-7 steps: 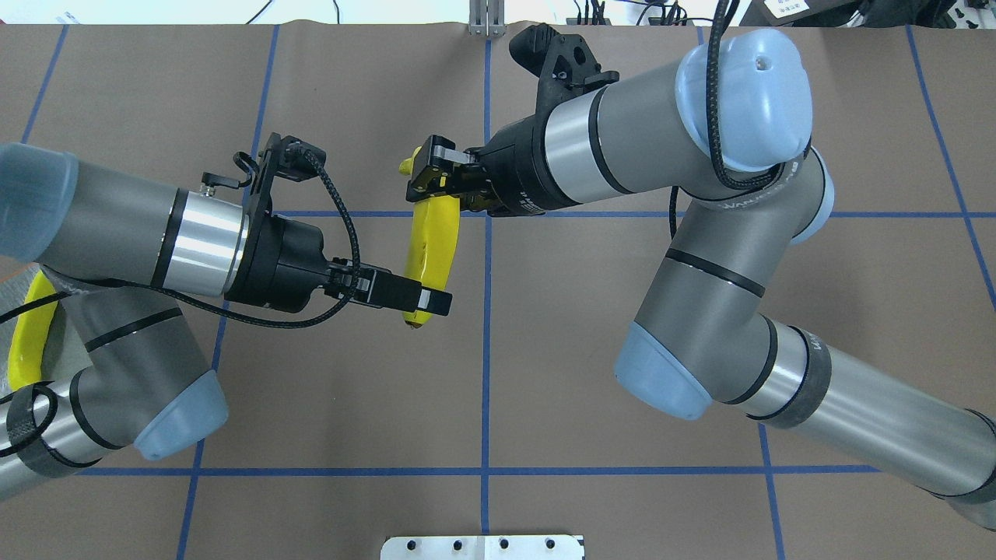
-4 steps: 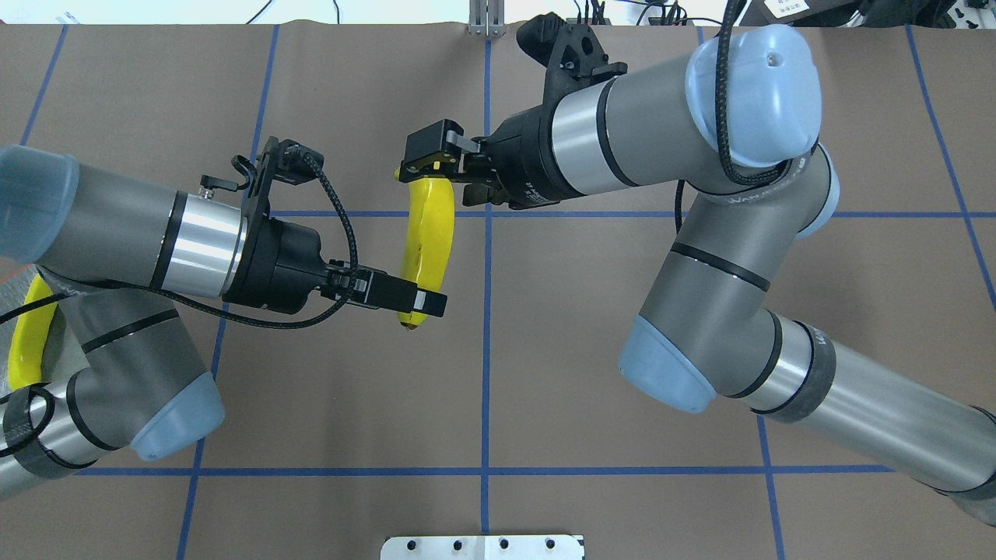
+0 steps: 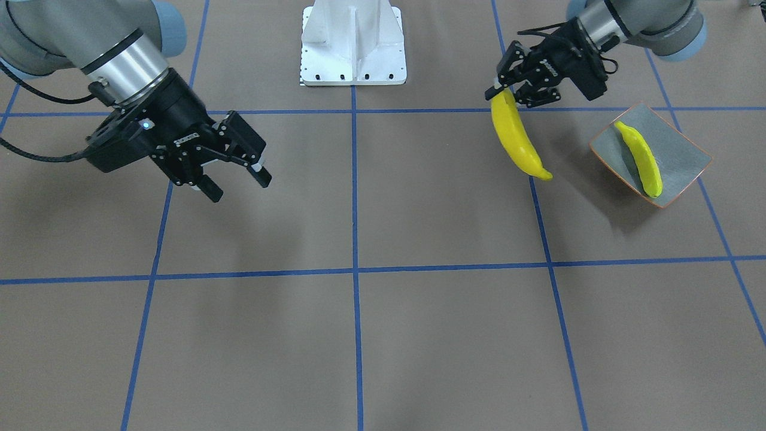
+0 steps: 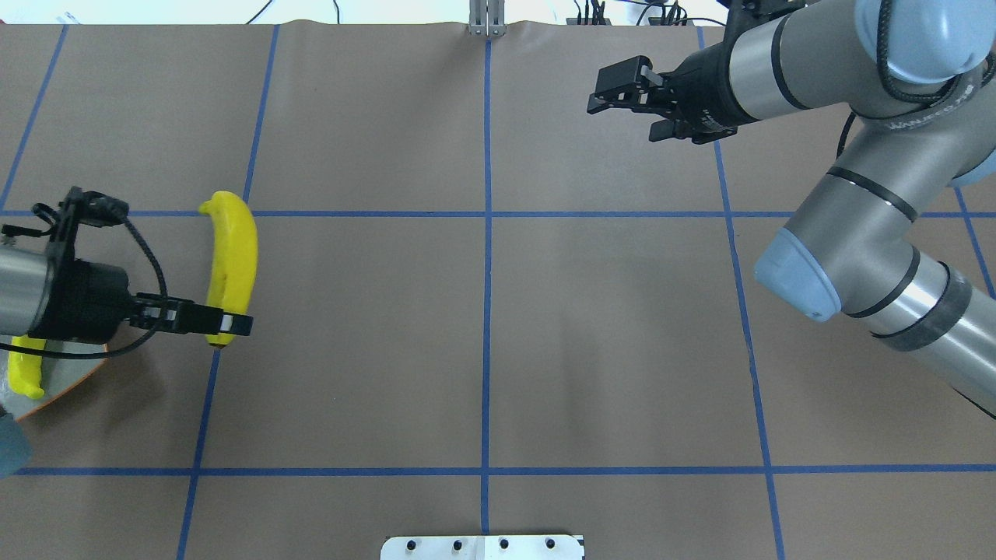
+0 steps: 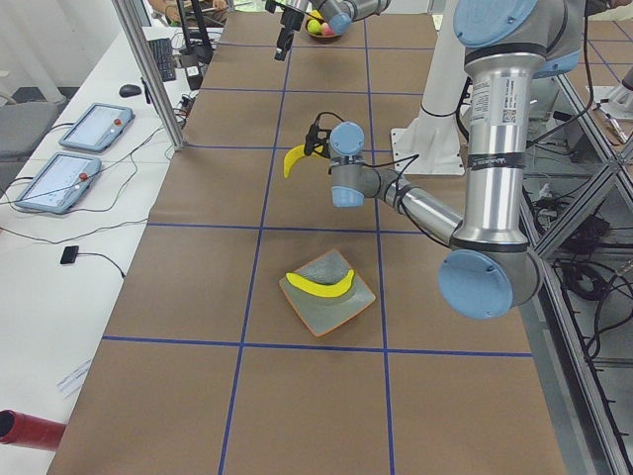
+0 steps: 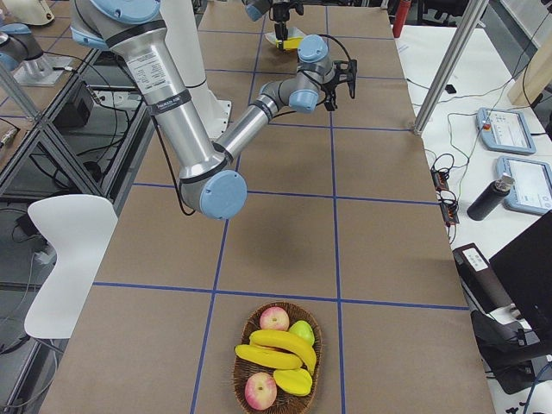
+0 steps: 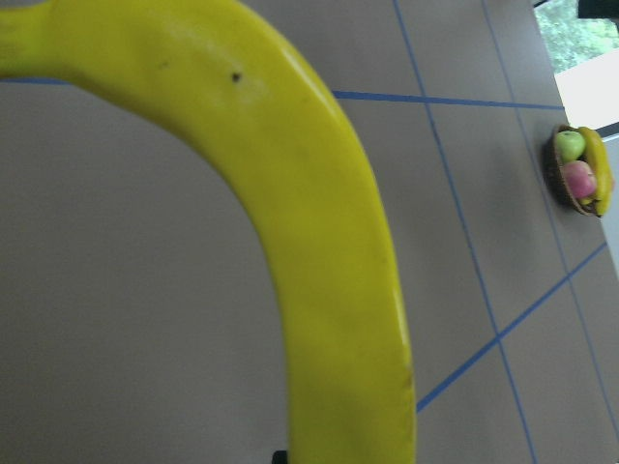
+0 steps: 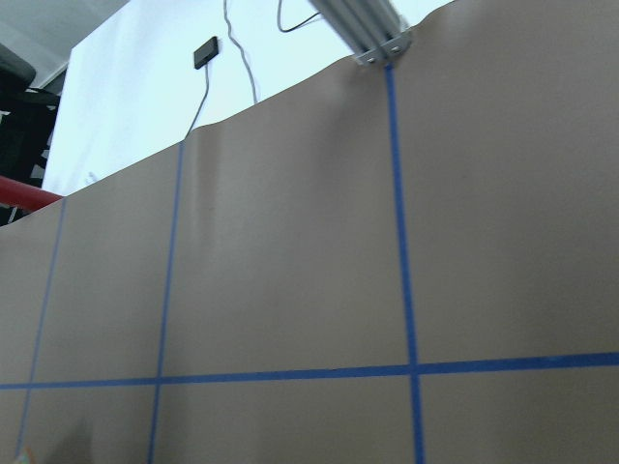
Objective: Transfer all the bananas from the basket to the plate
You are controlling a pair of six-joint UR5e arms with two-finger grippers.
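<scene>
My left gripper (image 4: pixel 233 321) is shut on one end of a deep yellow banana (image 4: pixel 232 253) and holds it above the table, just beside the plate (image 4: pixel 74 373). In the front view the same gripper (image 3: pixel 505 93) holds this banana (image 3: pixel 517 140) hanging down, left of the grey-green plate (image 3: pixel 682 155). A greener banana (image 3: pixel 640 158) lies on the plate. My right gripper (image 4: pixel 622 105) is open and empty over the far right of the table. The basket (image 6: pixel 235 371) at the table's right end holds two more bananas (image 6: pixel 276 345).
The basket also holds apples (image 6: pixel 274 319) and a green fruit (image 6: pixel 302 330). The robot's white base (image 3: pixel 353 48) stands at the table's near middle edge. Brown paper with blue tape lines covers the table.
The right gripper has let go of the banana and pulled back to the right. The left arm has carried the banana left, from the table's middle to beside the plate.
</scene>
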